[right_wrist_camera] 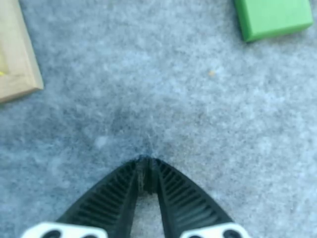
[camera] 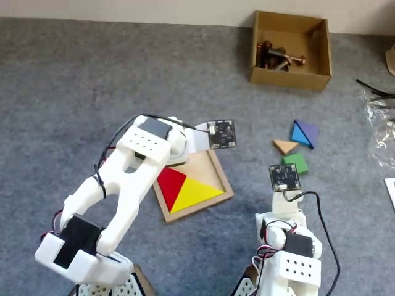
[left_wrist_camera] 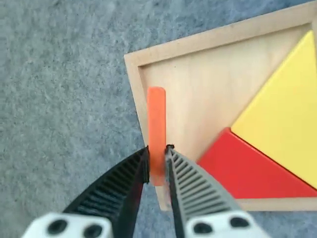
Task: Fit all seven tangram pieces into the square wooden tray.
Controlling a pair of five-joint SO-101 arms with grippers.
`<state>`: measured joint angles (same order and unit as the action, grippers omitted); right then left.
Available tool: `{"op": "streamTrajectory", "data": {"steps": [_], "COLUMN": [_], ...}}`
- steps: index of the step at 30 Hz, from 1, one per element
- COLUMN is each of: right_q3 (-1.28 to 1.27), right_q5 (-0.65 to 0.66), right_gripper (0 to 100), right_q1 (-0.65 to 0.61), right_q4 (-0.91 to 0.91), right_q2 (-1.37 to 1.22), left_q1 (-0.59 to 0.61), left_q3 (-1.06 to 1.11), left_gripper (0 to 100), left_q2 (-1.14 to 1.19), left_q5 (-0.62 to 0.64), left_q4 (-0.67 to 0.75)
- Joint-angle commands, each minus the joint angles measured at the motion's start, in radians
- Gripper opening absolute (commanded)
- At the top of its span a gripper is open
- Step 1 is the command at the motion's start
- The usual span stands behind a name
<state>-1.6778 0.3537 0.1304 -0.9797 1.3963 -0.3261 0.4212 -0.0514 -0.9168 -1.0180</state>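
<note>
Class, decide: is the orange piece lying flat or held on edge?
On edge: the left pincer grips the orange piece, thin side showing, over the tray.

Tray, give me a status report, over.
Left claw shut on orange piece, on edge at tray corner. Right claw shut, empty. Inside: red, yellow; outside: green. Nothing blocking.
</note>
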Motion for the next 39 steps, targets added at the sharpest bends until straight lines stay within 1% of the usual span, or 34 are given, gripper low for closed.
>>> {"op": "streamTrajectory", "data": {"steps": [1,19,22,27,31,39], "right_q3": [-0.022,-0.022,-0.022,-0.022,-0.022,-0.022], "right_q5": [0.012,0.012,0.012,0.012,0.012,0.012], "right_gripper": [1.2,1.2,1.2,1.2,1.2,1.2], "right_q1": [0.030,0.030,0.030,0.030,0.030,0.030], "right_q4": [0.028,0.028,0.028,0.028,0.028,0.028], "right_q2": [-0.002,-0.002,-0.002,-0.002,-0.002,-0.002], "left_q1": [0.010,0.024,0.038,0.041,0.039,0.044], "left_q3": [-0.005,-0.005,0.005,0.085,0.117,0.120], "left_gripper": [1,1,1,1,1,1], "left_q2": [-0.044,-0.042,-0.042,-0.045,-0.044,-0.042], "left_q5": [0.003,0.005,0.009,0.009,0.008,0.009], "left_q4": [0.012,0.018,0.052,0.153,0.196,0.201]}}
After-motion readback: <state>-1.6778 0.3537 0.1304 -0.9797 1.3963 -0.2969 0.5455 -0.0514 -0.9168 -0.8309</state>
